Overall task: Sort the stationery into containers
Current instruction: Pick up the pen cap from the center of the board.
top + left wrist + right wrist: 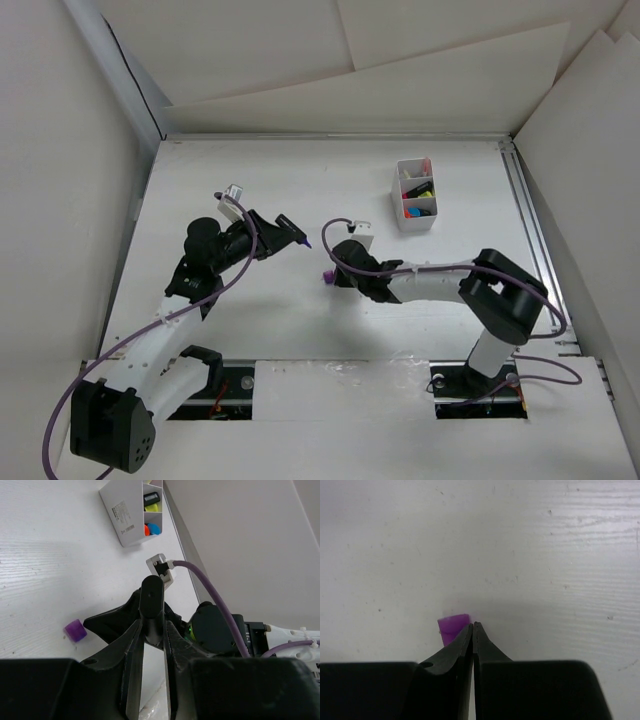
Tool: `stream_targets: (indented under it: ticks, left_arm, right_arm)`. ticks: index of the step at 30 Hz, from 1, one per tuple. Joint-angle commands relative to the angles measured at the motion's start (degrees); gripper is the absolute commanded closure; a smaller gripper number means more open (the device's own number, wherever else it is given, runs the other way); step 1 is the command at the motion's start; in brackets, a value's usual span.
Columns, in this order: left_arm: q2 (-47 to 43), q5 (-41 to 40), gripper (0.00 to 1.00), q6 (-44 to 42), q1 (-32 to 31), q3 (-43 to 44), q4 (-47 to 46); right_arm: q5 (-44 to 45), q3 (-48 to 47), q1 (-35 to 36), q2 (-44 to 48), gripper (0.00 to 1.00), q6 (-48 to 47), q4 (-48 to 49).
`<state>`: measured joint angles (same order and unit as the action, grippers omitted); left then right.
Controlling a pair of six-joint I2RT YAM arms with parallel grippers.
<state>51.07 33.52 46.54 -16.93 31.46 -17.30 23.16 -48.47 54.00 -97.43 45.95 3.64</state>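
On white box point(131, 500) side: printed label point(124, 519), text unreadable.

Matt white tabletop point(545, 540), smooth purple cap point(452, 625)

Top view: bright, even, diffuse light. The white table point(300, 330) and the surrounding boards are close to overexposed and the surface grain is mostly lost. Shadows under the arms are faint and soft-edged. No hard glare. Centre sharp, straight edges bow slightly toward the corners.

Left wrist view: wall at 2 o'clock washed pale. The black marker point(151, 605) and the left gripper's fingers point(132, 665) sit close to the lens, soft and underexposed, detail sunk in black. White box point(127, 520) at 12 o'clock reasonably sharp.

Right wrist view: table grain crisp. Purple cap point(454, 627) saturated, edges a little soft. A grey shadow spreads from the right gripper's fingers point(455, 650) toward 3 o'clock. Housing at 6 o'clock is pure black
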Motion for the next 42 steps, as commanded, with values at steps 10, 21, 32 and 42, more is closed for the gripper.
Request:
stream_targets:
  ticks: [10,21,32,42]
  left_arm:
    - [-2.6,-1.0,0.95,-1.6,-0.1,0.8,1.0]
    - [-1.8,-1.0,0.95,-1.1,-0.1,0.3,-0.8]
    - [-3.0,-1.0,0.95,-1.2,-0.1,0.8,0.4]
    - [-2.5,-1.0,0.95,-0.7,-0.1,0.3,-0.3]
  right_arm:
    - [-2.1,-1.6,-2.1,2.6,0.67,-2.8,5.2]
    - [-11.2,0.2,0.3,5.1,0.4,-10.6,1.6]
    - [-7.1,-1.6,0.3,-0.5,0.4,-11.1,-0.1]
    - [-1.6,-3.9,2.3,-3.1,0.44,-12.5,-2.1]
